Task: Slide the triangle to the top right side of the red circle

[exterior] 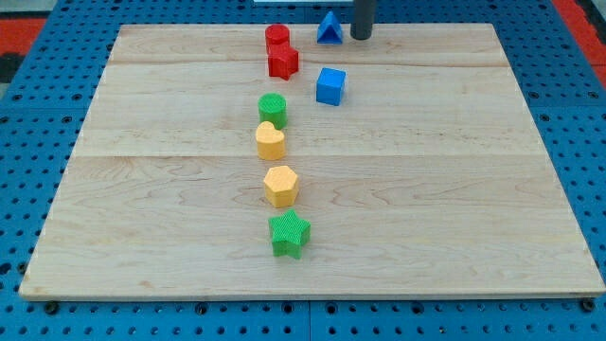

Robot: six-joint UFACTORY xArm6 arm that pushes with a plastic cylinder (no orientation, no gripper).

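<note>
One gap separates my tip (362, 37) from blue triangle (329, 28)

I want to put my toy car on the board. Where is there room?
Room: the wide bare wood on the view's left and right of the middle column, from the green cylinder down to the green star. Crowded: the top middle, around the red circle, blue triangle and my tip.

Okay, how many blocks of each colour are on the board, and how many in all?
Red: 2, circle and star
Blue: 2, triangle and cube
Green: 2, circle and star
Yellow: 2, heart and hexagon
Total: 8
</note>
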